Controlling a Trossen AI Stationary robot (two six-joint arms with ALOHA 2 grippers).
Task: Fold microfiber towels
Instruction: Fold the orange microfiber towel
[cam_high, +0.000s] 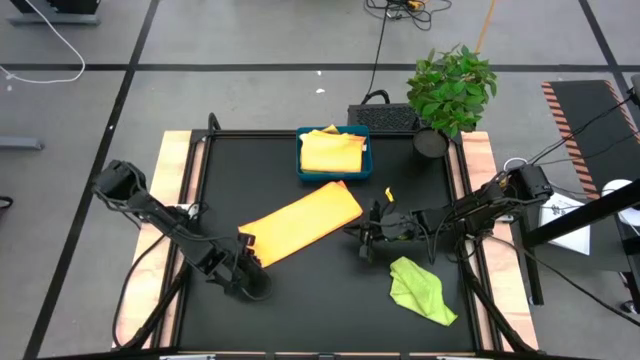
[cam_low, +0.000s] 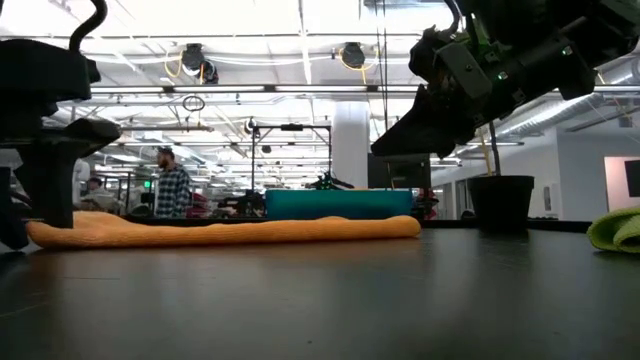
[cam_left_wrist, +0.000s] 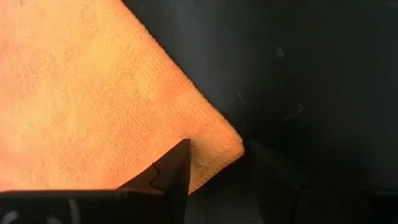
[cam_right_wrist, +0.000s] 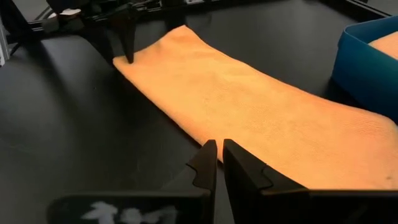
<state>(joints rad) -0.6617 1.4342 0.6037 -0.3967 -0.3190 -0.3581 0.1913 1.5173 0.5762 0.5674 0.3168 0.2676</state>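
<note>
Lying folded on the black table (cam_high: 320, 300), orange towel (cam_high: 300, 222); left fingers (cam_left_wrist: 174, 171) parted astride its corner; right fingers (cam_right_wrist: 214, 163) closed, empty.

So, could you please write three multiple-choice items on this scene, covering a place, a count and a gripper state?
1. Where is the green towel?
A. in the tray
B. on the table, in front of the right gripper
C. under the plant

2. How many towels lie outside the tray?
A. two
B. three
C. four

3. The right gripper is:
A. shut on the orange towel
B. wide open
C. shut, holding nothing

Key: 1 B, it lies alone on the black table; 2 A, orange towel and green; 3 C, its fingers meet above the cloth.
</note>
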